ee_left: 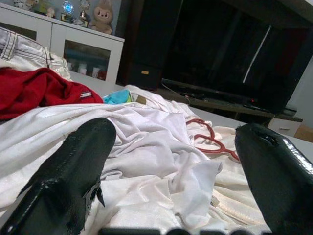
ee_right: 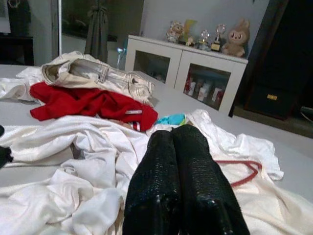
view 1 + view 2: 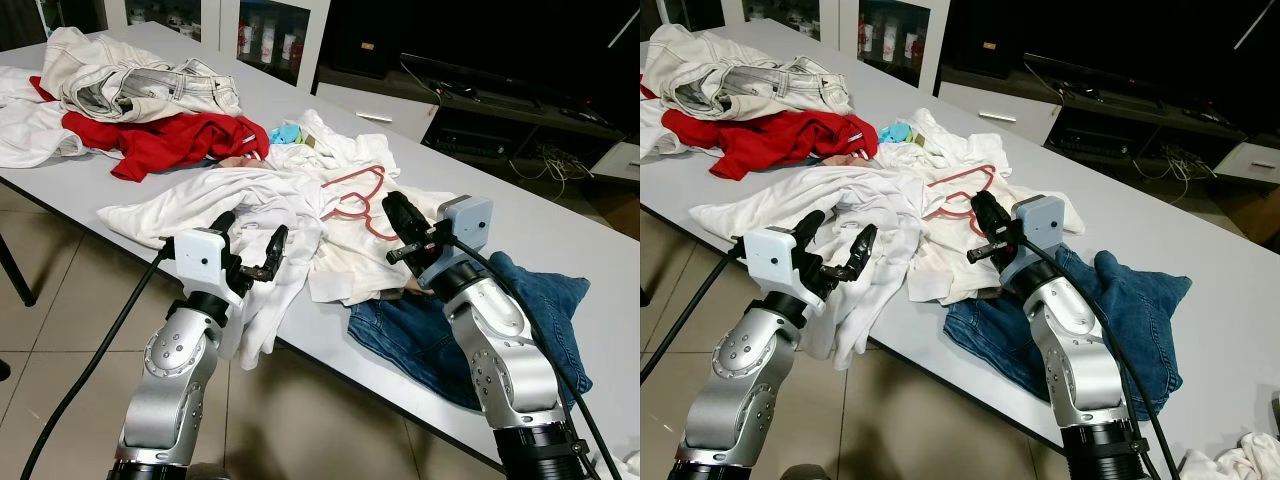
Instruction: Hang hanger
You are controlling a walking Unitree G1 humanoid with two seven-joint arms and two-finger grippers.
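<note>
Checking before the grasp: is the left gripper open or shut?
Open: the left gripper shows its black fingers spread apart above the white shirt.

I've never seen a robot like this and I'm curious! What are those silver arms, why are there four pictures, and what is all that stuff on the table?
It is a walking robot with two silver arms. Each arm ends in a gripper: two long black fingers that pinch things.

Two pictures come from cameras in its head, looking down at the grey table. The other two come from little cameras on its wrists, looking along the fingers.

On the table lies a jumble of clothes: white shirts, a red top, pale jeans and blue jeans. A red hanger lies on the white clothes.

The left gripper is open over the white shirts. The right gripper has its fingers pressed together, close by the hanger. Neither holds anything yet.
</note>
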